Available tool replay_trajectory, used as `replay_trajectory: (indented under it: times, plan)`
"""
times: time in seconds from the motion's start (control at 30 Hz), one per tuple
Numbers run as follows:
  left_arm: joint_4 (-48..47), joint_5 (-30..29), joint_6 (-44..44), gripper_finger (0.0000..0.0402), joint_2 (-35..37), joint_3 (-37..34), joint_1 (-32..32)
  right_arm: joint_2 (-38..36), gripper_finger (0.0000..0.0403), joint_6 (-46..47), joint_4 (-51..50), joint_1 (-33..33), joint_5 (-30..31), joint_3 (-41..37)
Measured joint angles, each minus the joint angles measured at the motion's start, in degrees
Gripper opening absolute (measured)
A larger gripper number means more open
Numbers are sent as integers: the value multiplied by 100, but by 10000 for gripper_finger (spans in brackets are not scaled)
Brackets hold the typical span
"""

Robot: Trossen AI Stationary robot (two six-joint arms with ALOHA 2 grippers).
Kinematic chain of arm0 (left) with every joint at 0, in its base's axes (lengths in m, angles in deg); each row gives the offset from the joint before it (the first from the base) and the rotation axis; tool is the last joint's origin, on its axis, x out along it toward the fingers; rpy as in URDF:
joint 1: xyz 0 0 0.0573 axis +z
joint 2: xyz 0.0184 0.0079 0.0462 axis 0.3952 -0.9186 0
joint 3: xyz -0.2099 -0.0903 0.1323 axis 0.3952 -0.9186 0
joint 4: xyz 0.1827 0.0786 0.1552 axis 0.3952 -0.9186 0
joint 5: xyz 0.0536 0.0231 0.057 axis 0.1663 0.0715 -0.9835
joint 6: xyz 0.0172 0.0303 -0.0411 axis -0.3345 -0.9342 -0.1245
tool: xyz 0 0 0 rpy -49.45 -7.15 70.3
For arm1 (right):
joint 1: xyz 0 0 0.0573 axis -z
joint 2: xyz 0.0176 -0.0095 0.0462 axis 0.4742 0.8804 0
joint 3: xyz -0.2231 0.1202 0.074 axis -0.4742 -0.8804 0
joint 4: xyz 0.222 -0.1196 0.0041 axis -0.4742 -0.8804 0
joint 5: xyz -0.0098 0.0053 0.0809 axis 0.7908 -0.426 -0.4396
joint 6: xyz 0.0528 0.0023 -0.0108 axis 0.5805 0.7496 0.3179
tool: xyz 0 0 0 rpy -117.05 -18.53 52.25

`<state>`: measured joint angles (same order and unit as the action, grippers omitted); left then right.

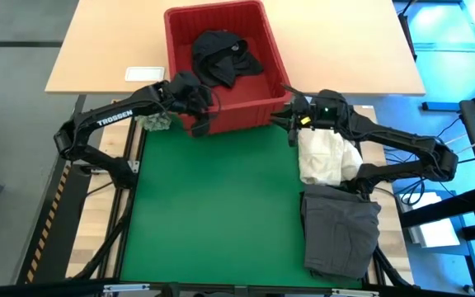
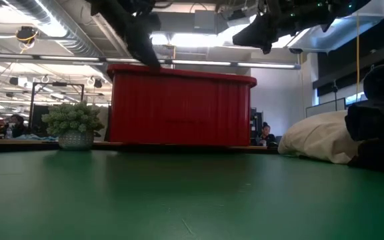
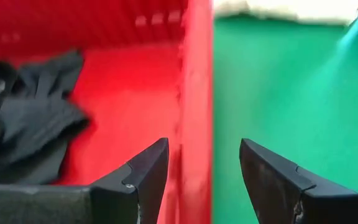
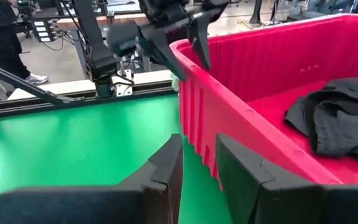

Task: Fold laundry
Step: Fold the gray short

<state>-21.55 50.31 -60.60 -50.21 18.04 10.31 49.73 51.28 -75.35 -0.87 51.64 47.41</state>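
at the left, a small potted plant with pale green leaves (image 1: 157,121) is being seen beside the green mat (image 1: 213,206), just under the left arm. the left gripper (image 1: 198,118) is being held at the near left corner of the red plastic basket (image 1: 258,111), its dark fingers (image 3: 146,174) spread apart with the basket's near wall standing between them, one finger inside and one outside; whether the wall is being touched cannot be told. inside the basket, toward its far side, a crumpled black cloth garment (image 1: 223,56) is lying, apart from both grippers and untouched. at the basket's near right corner the right gripper (image 1: 290,122) is being held, its fingers (image 4: 166,168) parted narrowly; in the right wrist view the rim is running just past them and nothing is being gripped. further right, a cream-white cloth heap (image 1: 326,157) is resting on the mat's edge under the right arm, and nearer the front a folded dark grey cloth garment (image 1: 340,231) is lying flat, well apart from both grippers.
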Motion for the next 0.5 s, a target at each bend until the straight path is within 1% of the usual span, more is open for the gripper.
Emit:
replay_trajectory:
  times: [0.1,0.23,0.4,0.5]
  plan:
    - [-439,-422,24,191,-64,2,41,78,97,-5,6,0,-36,2]
    - [-637,-1185,175,191,-76,8,74,280,97,-4,-29,0,-73,2]
    - [-754,-1280,194,191,-76,8,96,623,97,-3,-15,-4,-108,2]
    - [-1011,-1284,175,191,-96,8,81,788,97,-1,117,-2,-104,2]
